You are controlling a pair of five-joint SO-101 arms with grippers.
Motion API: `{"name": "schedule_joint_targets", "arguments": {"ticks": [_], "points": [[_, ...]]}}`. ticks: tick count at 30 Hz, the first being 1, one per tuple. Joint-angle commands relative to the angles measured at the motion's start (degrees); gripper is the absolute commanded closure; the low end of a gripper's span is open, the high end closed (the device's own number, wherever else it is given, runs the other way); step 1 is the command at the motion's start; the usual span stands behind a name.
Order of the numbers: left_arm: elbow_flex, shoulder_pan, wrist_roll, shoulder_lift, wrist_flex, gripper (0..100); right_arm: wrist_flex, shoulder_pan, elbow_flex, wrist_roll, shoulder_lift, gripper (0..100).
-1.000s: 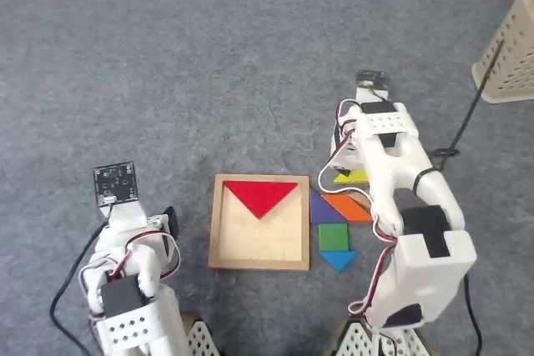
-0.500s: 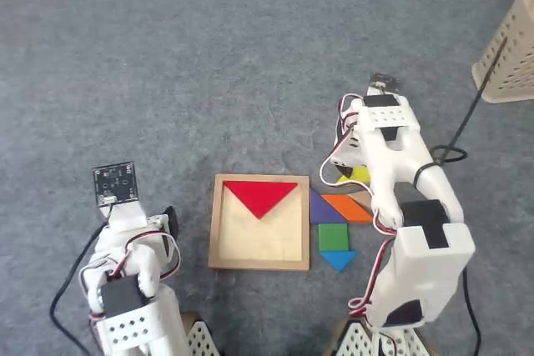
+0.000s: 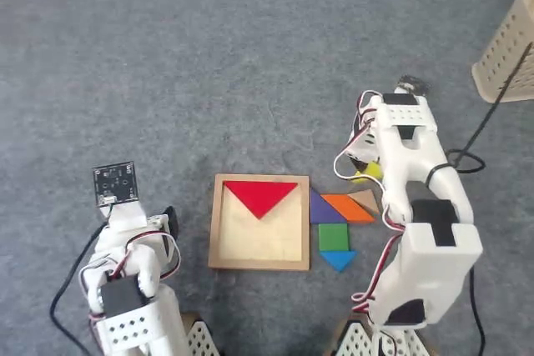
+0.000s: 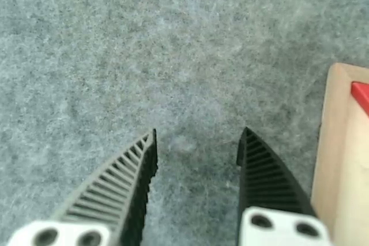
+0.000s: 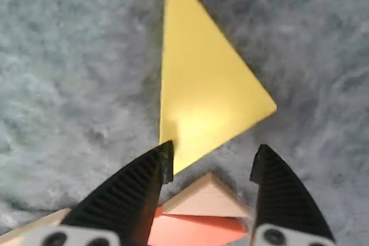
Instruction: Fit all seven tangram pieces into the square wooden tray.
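The left gripper [image 4: 196, 148] hangs over grey carpet [image 4: 144, 56] with its jaws apart. Beside one finger lies the wooden tray [image 4: 340, 159] edge, a red piece [image 4: 361, 93] inside it.

Left hand [image 4: 196, 137] tucked in low, jaws apart — right hand [image 5: 214, 149] far forward, jaws likewise apart.
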Motion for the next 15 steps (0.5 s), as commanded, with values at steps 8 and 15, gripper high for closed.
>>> {"name": "schedule_joint_targets", "arguments": {"ticks": [8, 15], "points": [[-0.75, 0.18, -0.35, -0.79, 0.26, 78, -0.22, 7.96, -3.43, 2.20, -10.51, 77.1], [-0.75, 0.18, -0.35, -0.79, 0.26, 78, -2.68, 6.02, -5.36, 6.51, -1.71, 77.0]]}}
